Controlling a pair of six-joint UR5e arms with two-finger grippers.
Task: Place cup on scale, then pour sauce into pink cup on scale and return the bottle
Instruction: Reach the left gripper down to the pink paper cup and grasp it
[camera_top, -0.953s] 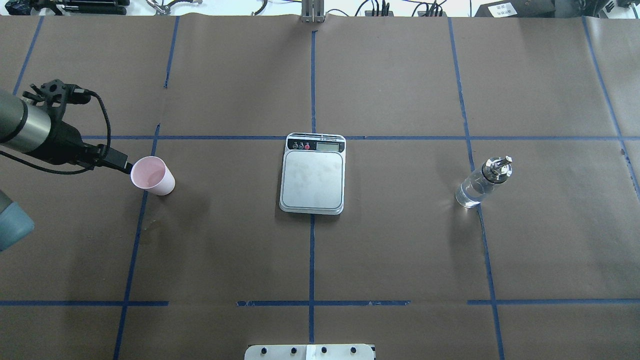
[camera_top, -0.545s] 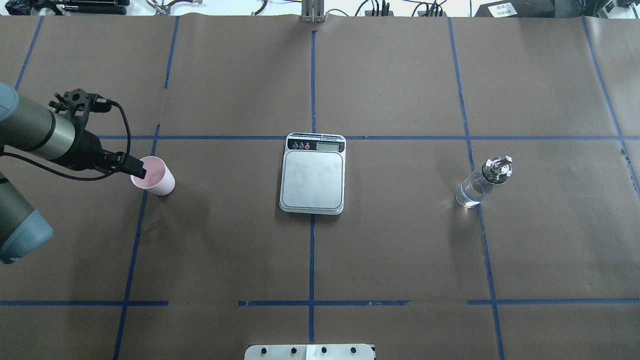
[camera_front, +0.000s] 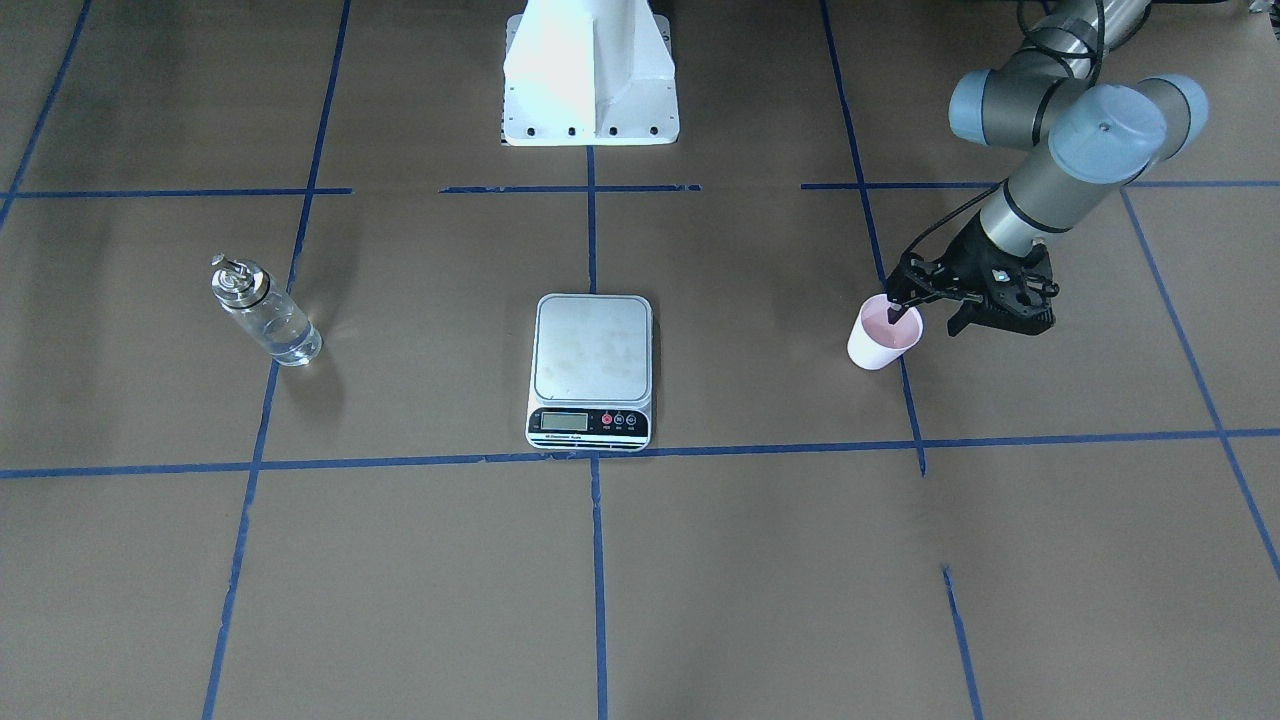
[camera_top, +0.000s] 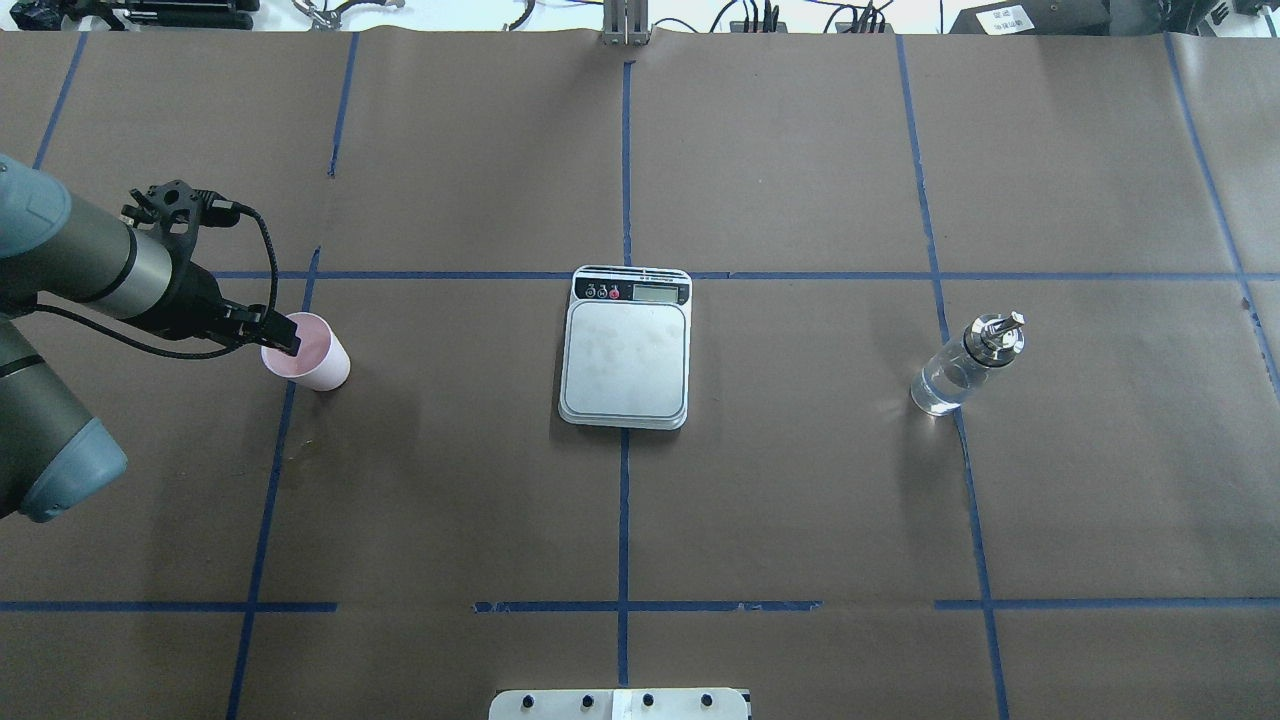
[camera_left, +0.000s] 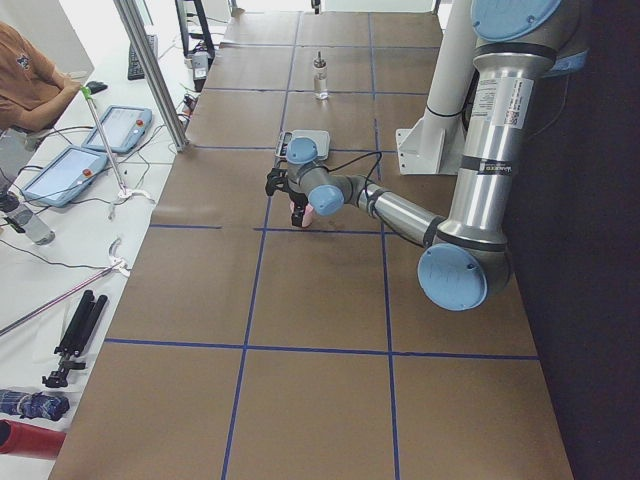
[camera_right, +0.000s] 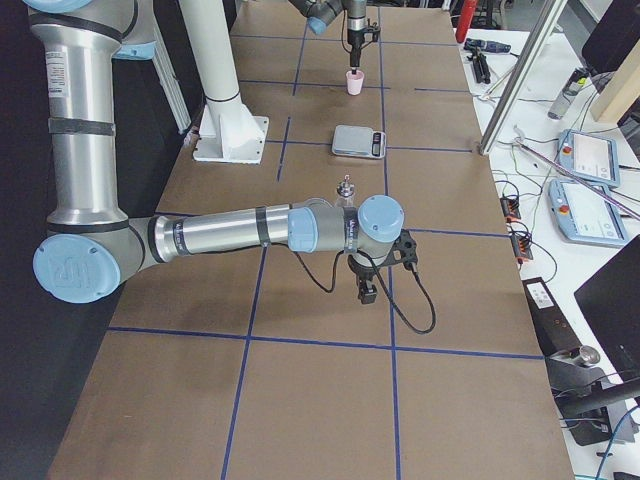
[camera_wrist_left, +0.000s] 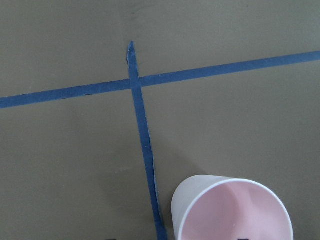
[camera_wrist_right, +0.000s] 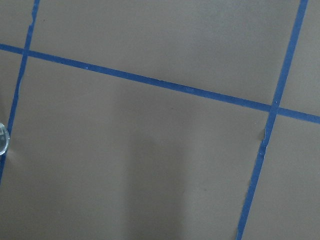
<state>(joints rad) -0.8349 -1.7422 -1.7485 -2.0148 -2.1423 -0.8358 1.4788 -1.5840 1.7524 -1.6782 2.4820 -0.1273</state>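
Watching the feeds, I see the left gripper (camera_front: 924, 322) at the cup (camera_top: 312, 356) with its jaws spread wide. One finger (camera_front: 893, 316) dips into the pink mouth and the other sits outside the wall, so it has hold of nothing. The cup stands upright on the brown paper near the worktop's left edge, well apart from the scale (camera_top: 626, 350), which lies at the middle with its display end toward the far edge. The bottle (camera_top: 962, 368) stands upright toward the right edge, with clear sauce inside. The right gripper (camera_right: 362, 292) hangs over the paper between the bottle and the right edge with its jaws wide open
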